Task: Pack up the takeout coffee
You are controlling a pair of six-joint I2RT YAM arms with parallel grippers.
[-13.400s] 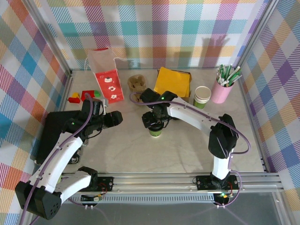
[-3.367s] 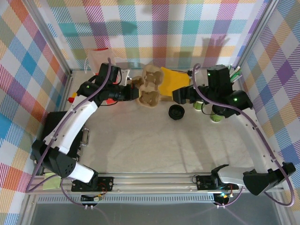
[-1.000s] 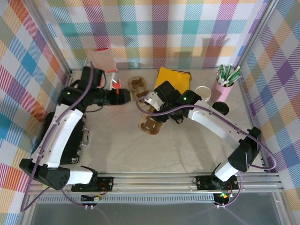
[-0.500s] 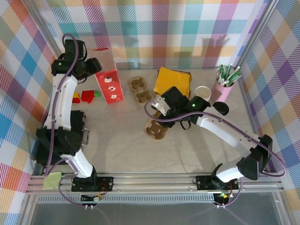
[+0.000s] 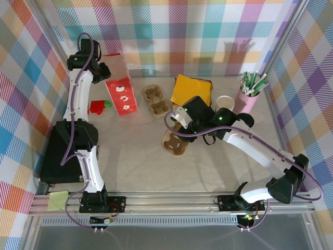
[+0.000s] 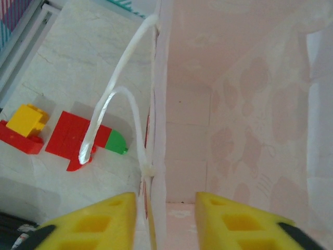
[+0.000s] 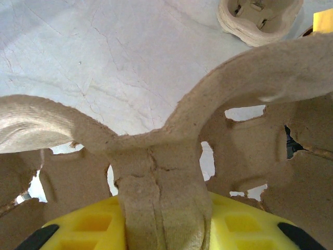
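Observation:
The takeout coffee's green cup [image 5: 225, 107], cream-white inside, stands at the back right with a second, black-lidded cup standing beside it on the table. My right gripper [image 5: 188, 129] [image 7: 164, 208] is shut on the middle ridge of a brown pulp carrier [image 5: 173, 143] [image 7: 156, 172], held over the table's centre. At the back left, my left gripper [image 5: 103, 70] [image 6: 165, 200] hangs over the mouth of the red-and-white paper bag [image 5: 118, 88] [image 6: 234, 104]. Its yellow fingers [image 6: 88, 224] straddle the bag's wall, with a gap on the inner side.
A second pulp carrier [image 5: 156, 100] [image 7: 260, 18] lies near the bag. Yellow napkins [image 5: 191, 89] sit behind the carrier, and a pink cup of straws [image 5: 247, 96] stands in the back right corner. Toy bricks [image 5: 99, 105] [image 6: 67, 135] lie left of the bag, and a black case [image 5: 65, 153] sits nearer.
My left arm swung from the table's middle to the back left, onto the bag's mouth, and its jaws narrowed. My right gripper lifted the carrier.

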